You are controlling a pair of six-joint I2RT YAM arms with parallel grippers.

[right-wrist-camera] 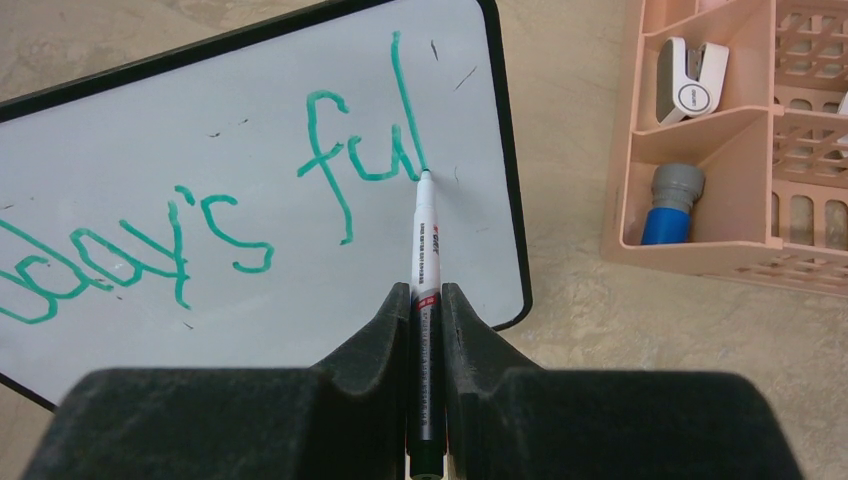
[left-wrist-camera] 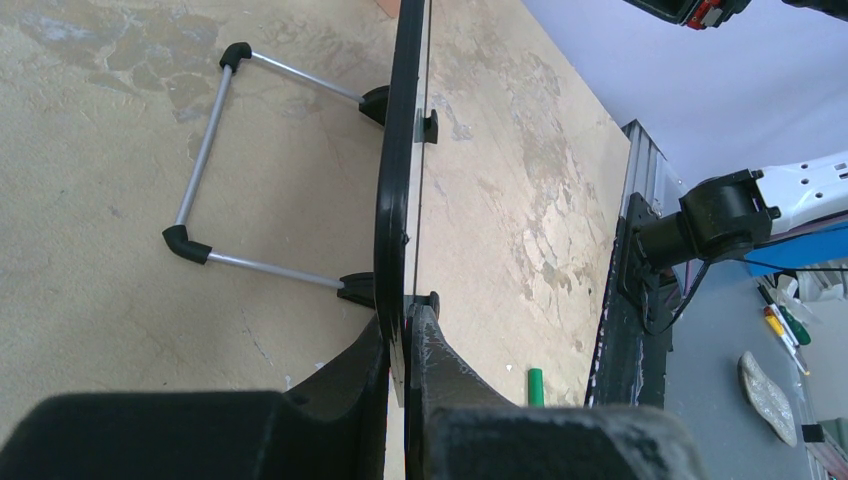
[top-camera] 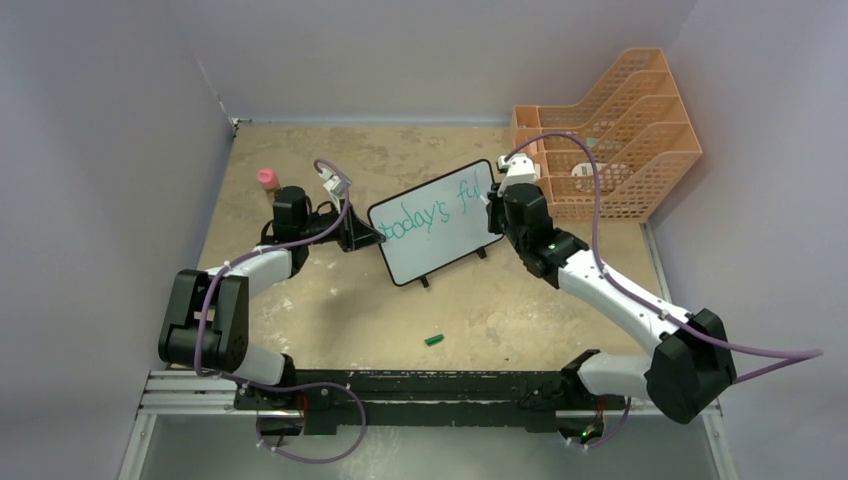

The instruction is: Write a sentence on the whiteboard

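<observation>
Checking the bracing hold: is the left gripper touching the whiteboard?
Touching. The left wrist view shows the left gripper with its jaws shut on the black frame of the whiteboard, with no gap on either side.

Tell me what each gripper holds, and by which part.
The left gripper clamps the whiteboard by the frame at its short edge. The right gripper pinches the marker by the rear of its barrel, tip touching the board.
</observation>
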